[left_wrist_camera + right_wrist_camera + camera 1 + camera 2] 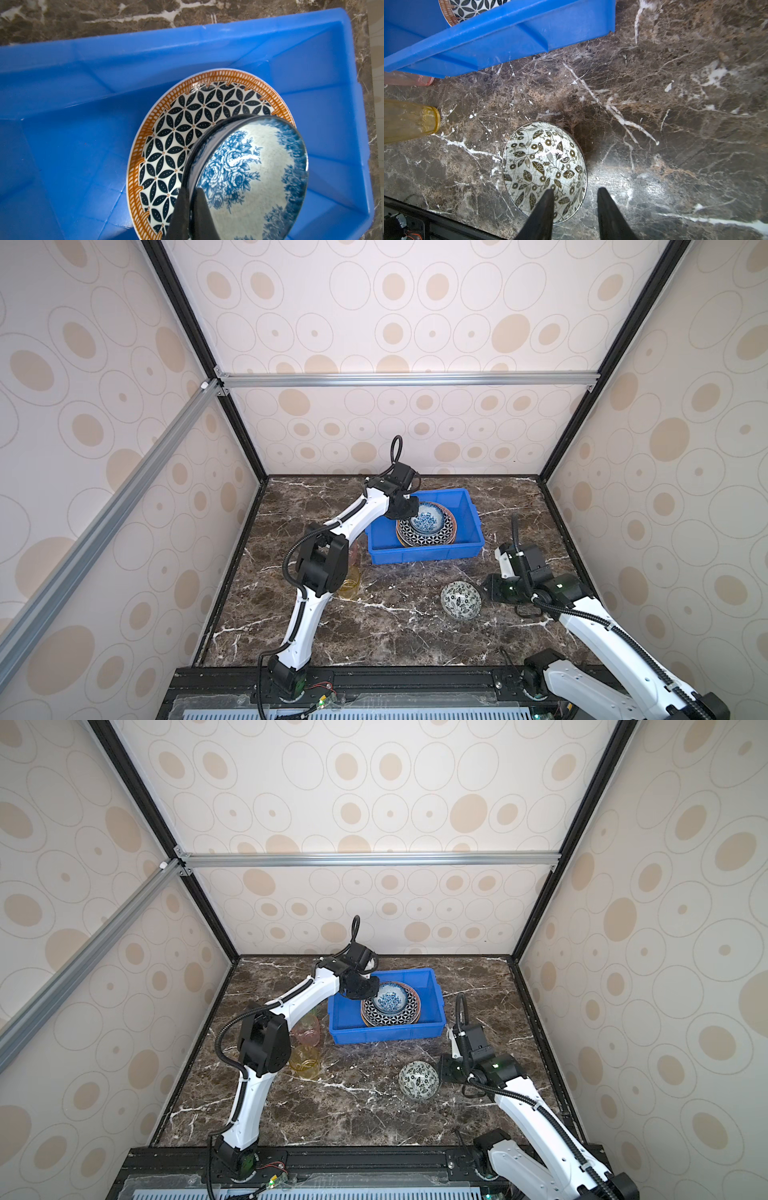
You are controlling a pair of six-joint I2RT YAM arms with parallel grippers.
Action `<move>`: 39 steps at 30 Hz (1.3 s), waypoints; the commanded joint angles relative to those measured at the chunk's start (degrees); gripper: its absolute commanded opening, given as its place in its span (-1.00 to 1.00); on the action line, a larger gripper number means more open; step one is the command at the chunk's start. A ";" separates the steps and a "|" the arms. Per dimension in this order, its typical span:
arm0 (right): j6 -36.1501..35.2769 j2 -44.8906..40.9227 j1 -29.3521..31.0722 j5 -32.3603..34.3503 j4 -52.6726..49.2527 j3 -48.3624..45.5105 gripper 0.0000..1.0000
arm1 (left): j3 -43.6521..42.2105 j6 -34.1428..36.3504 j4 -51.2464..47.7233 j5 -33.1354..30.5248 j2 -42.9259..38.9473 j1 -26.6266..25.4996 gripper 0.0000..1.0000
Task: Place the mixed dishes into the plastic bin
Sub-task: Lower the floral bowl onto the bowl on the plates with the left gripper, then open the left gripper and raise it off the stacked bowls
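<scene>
Left gripper point(192, 203) is clamping the rim of the blue-floral bowl point(249, 176), jaws closed on it with one finger inside and one outside. I am watching it hold the bowl tilted inside the plastic bin point(83, 83), over the black-white geometric plate point(176, 135) lying on the bin's floor; I cannot tell whether bowl and plate are touching.

Scanning from the left in a top view, the pink cup point(306, 1029) and the yellow cup point(305, 1060) are sitting on the marble tabletop point(675, 104) just left of the bin, partly hidden by the left arm. Right of them, nearer me than the bin, the black-white bowl point(544, 166) is resting on the tabletop. At its right edge the right gripper point(574, 197) is hovering with jaws apart, one finger showing over the bowl's inside and the other outside its rim, gripping nothing.
</scene>
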 commanded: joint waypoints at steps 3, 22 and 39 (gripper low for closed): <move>0.07 -0.79 0.16 -0.42 -1.16 -0.65 -0.25 | -1.07 -0.76 -0.03 1.02 -0.26 -0.18 -0.83; 0.31 -1.83 0.16 -0.99 -1.40 -1.27 -0.24 | -1.82 -1.05 0.38 -2.45 -5.49 -0.12 -0.62; 0.95 -1.11 0.16 -1.54 -1.51 -1.53 -0.24 | -10.03 0.36 2.67 -3.87 -16.06 -0.78 -0.56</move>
